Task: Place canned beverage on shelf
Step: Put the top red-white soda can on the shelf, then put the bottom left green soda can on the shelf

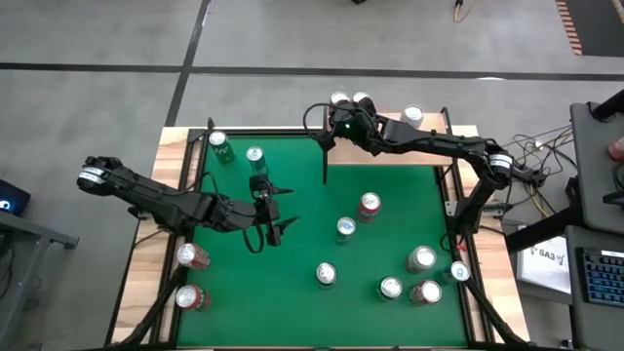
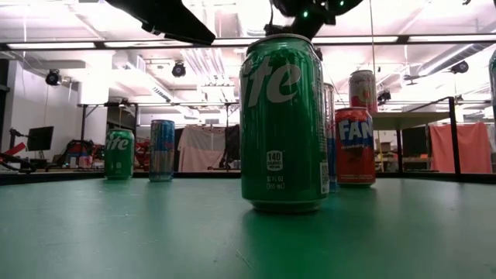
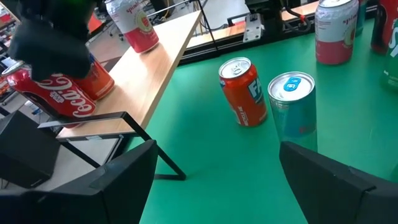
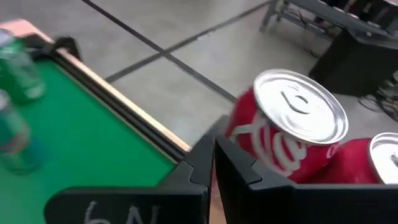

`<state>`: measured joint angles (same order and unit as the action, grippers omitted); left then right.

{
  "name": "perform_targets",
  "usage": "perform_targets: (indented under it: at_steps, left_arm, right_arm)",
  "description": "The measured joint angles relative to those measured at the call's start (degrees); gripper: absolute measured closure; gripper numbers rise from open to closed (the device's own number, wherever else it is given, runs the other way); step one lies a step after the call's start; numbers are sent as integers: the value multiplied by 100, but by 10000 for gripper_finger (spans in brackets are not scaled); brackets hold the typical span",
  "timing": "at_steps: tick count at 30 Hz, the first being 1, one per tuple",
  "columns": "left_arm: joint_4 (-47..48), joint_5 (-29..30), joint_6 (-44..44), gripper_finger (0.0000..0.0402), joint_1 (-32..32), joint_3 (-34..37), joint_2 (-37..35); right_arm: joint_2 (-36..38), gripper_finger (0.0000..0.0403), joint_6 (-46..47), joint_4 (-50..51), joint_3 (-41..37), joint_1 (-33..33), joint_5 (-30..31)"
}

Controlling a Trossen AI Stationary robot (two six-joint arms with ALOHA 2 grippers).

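Note:
A red cola can and an orange-red can stand upright on the light-wood shelf (image 1: 390,125) along the table's far edge; they also show in the high view (image 1: 338,99). My right gripper (image 4: 212,163) is shut at the shelf's edge, right beside the cola can, and it also shows in the high view (image 1: 330,119). My left gripper (image 3: 214,155) is open and empty above the green felt left of centre, as the high view (image 1: 278,219) shows. It faces an orange can (image 3: 244,92) and a light-blue can (image 3: 292,102). My right gripper has its shut fingertips (image 4: 236,171) close against the lower side of the cola can (image 4: 249,134), coming level along the table's far edge. I cannot tell whether they touch it. The can stands upright on the shelf.
Several cans stand on the felt: a green one and a light-blue one at the far left (image 1: 219,146), a large green one close to the low camera (image 2: 283,124), others at the near right (image 1: 421,258). The felt also holds cans at the left (image 1: 192,255) and right (image 1: 458,273).

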<state>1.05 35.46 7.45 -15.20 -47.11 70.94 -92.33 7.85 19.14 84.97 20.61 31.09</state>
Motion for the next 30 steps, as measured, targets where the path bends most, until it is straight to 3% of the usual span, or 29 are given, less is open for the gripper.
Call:
perform_targets:
  at_steps: [10, 19, 26, 30]
  left_arm:
    - [132, -110, -730, 80, -17, 0, 0]
    - [403, -1099, -2105, 80, -191, -2, 52]
    - [498, -1110, -3117, 80, -459, -7, 139]
    - [203, -1108, -3192, 80, -578, -8, 296]
  right_arm:
    - [858, 394, -303, 602, -3, -815, -270]
    - [1531, 393, -248, 1444, -92, -1589, -570]
    - [1688, 393, -250, 1554, -162, -2139, -566]
    - [1689, 393, -250, 1582, -162, -2357, -566]
